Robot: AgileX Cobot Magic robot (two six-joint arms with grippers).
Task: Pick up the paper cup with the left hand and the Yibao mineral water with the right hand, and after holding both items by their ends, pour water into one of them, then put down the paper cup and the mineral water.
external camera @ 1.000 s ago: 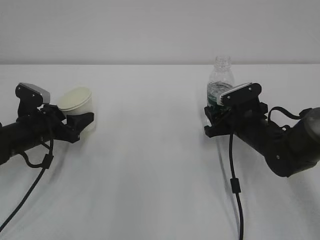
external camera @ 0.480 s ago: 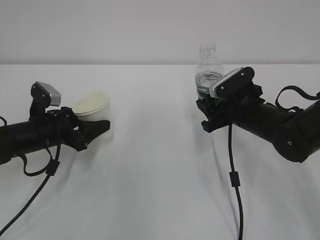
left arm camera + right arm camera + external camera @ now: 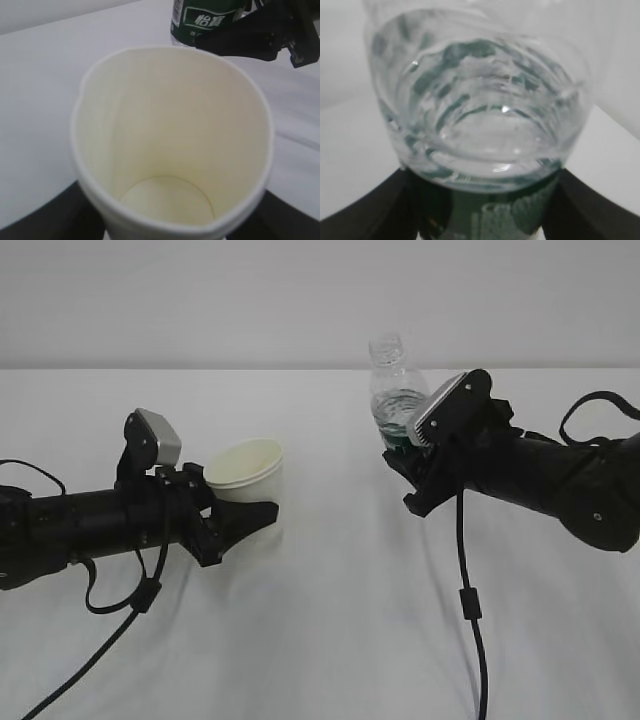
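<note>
Both items are in hand and off the tabletop, so we judge the step to be bringing them together for the pour.

The left hand has its fingers clamped on the lower wall of the paper cup. The cup sits left of the tabletop's middle, mouth up and tipped slightly toward the camera. In the left wrist view the paper cup is dry and empty, and its rim is pressed a little out of round (a sign that the squeeze is firm enough).

The right hand has its fingers closed around the green label band of the Yibao mineral water, right of middle and toward the far edge. The neck is open and leans a little left, toward the cup. In the right wrist view the Yibao mineral water fills the frame, with water showing above the band.

To pour well, in our judgement:
- Close the gap first; the two are still apart.
- Hold the cup level and steady, and do not tighten the grip, since the wall is soft.
- Set the neck over the cup's mouth before tipping.
- Roll the bottle slowly; a capless neck may gush.
- Watch the inside of the cup in the left wrist view for the water level.
</note>
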